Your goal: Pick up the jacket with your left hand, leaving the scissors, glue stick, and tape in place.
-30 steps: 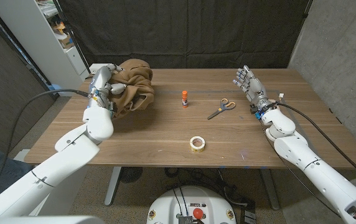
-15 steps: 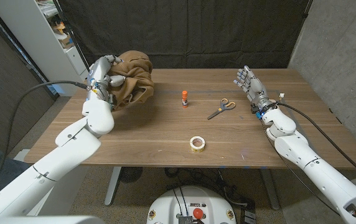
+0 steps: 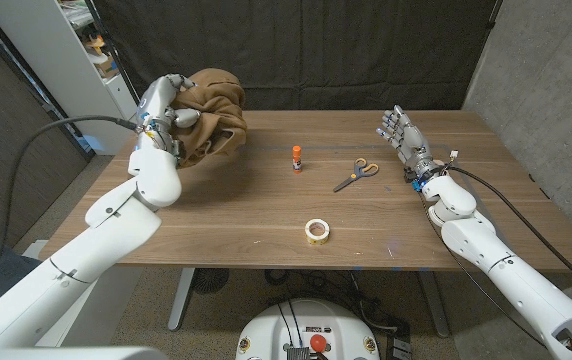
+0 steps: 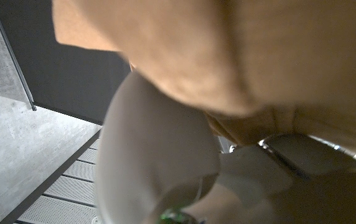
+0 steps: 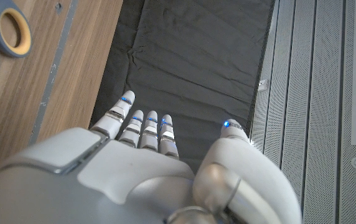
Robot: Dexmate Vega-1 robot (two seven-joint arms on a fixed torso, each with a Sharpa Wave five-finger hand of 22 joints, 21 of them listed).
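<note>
Head view: left hand [image 3: 163, 113] grips the brown jacket [image 3: 211, 122] at the far left corner of the wooden table [image 3: 256, 215], fingers dug into the fabric; the bundle looks lifted, mostly off the tabletop, tho can't tell if its lower edge is touching. Left wrist view: brown cloth [image 4: 228, 56] pressed right up vs the hand, blurred. Right hand [image 3: 402, 134] at the far right, fingers straight and a bit apart, holding nothing, palm upright on its edge; right wrist view shows those fingers [image 5: 142, 124] spread past the table edge. Glue stick [image 3: 296, 157] stands upright near table centre, scissors [image 3: 356, 173] lie just right of it w/ orange handles pointing far-right, tape roll [image 3: 316, 231] lies nearer the front edge, all well apart from both hands.
</note>
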